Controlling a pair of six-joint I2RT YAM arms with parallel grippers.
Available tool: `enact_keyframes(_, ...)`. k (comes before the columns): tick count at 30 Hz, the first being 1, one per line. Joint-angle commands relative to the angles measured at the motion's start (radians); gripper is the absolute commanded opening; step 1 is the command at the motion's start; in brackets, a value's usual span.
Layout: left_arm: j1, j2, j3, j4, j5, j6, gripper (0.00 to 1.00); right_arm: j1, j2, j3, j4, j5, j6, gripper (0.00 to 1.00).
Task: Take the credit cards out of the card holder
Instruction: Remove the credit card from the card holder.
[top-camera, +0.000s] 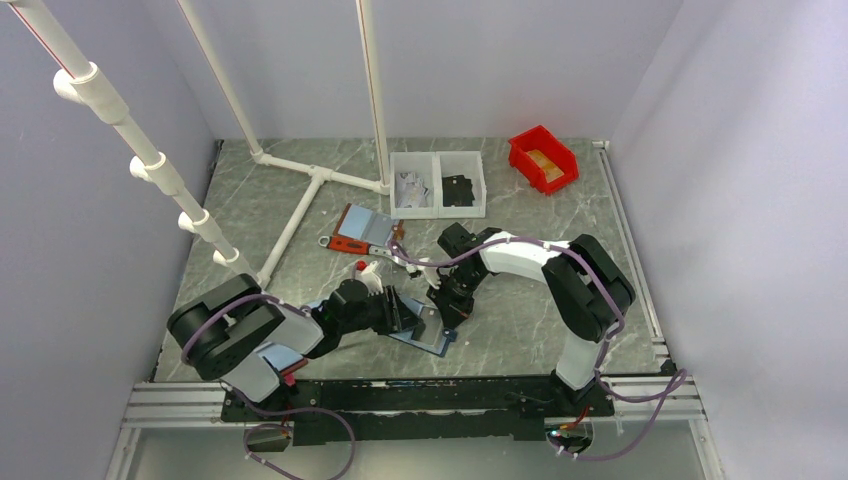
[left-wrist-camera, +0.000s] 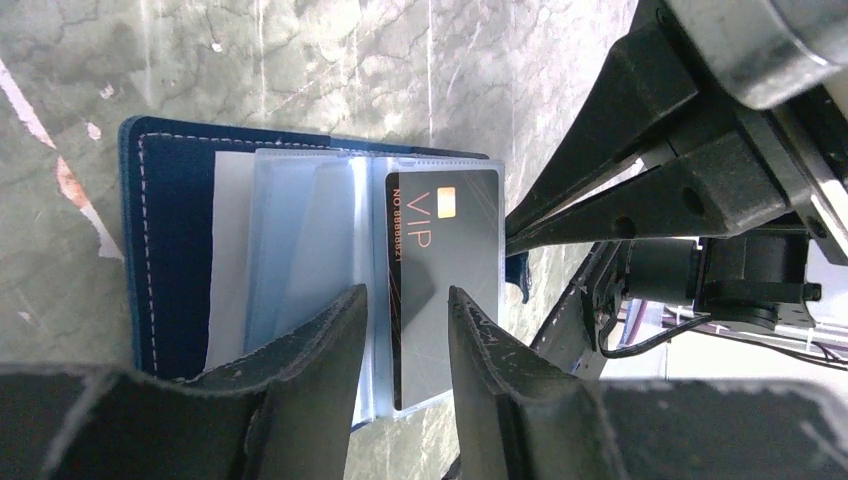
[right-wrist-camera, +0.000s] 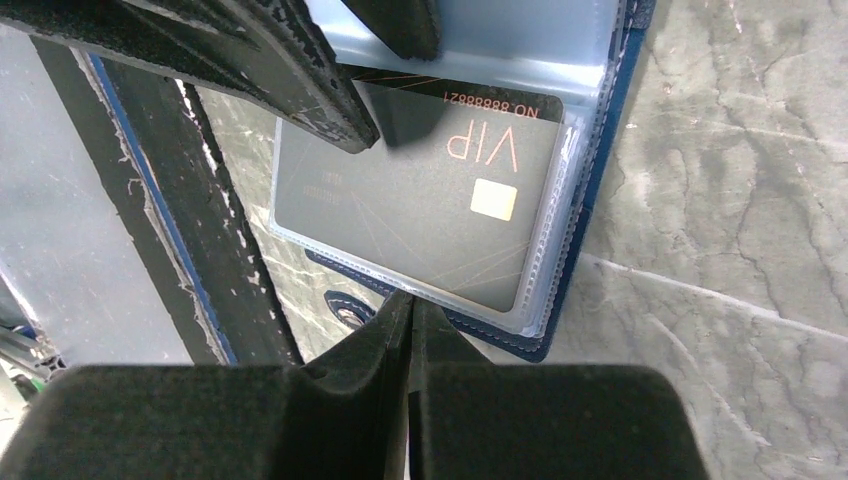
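The navy card holder (left-wrist-camera: 165, 250) lies open on the marble table, its clear light blue pockets fanned out. A black credit card (left-wrist-camera: 445, 250) marked VIP sits in the outer pocket, also seen as the black card (right-wrist-camera: 420, 205). My left gripper (left-wrist-camera: 405, 300) hovers open over it, one finger (left-wrist-camera: 320, 345) above the pockets and the other above the card. My right gripper (right-wrist-camera: 410, 305) is shut, its tips pressed against the holder's navy edge (right-wrist-camera: 500, 335) beside the strap tab (right-wrist-camera: 345, 312). From above, both grippers (top-camera: 400, 310) (top-camera: 441, 315) meet over the holder (top-camera: 425, 335).
A red-edged holder (top-camera: 360, 230) lies open behind the work spot. Further back stand a white two-compartment tray (top-camera: 437, 185) and a red bin (top-camera: 543, 158). White pipes (top-camera: 300, 205) run across the back left of the table.
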Motion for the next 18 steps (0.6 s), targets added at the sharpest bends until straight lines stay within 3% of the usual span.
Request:
enact_keyframes(1, 0.0, 0.054, 0.005, 0.028, 0.038, -0.015, 0.42, 0.006, 0.022, 0.037, 0.081, 0.061, -0.069, 0.03)
enact_keyframes(11, 0.003, 0.063, 0.016, -0.023, 0.015, -0.023, 0.41, -0.064, -0.071, 0.066, -0.066, -0.034, -0.254, 0.05)
enact_keyframes(18, 0.003, 0.063, 0.017, -0.017, 0.018, -0.033, 0.41, -0.062, -0.061, 0.069, -0.073, -0.121, -0.257, 0.05)
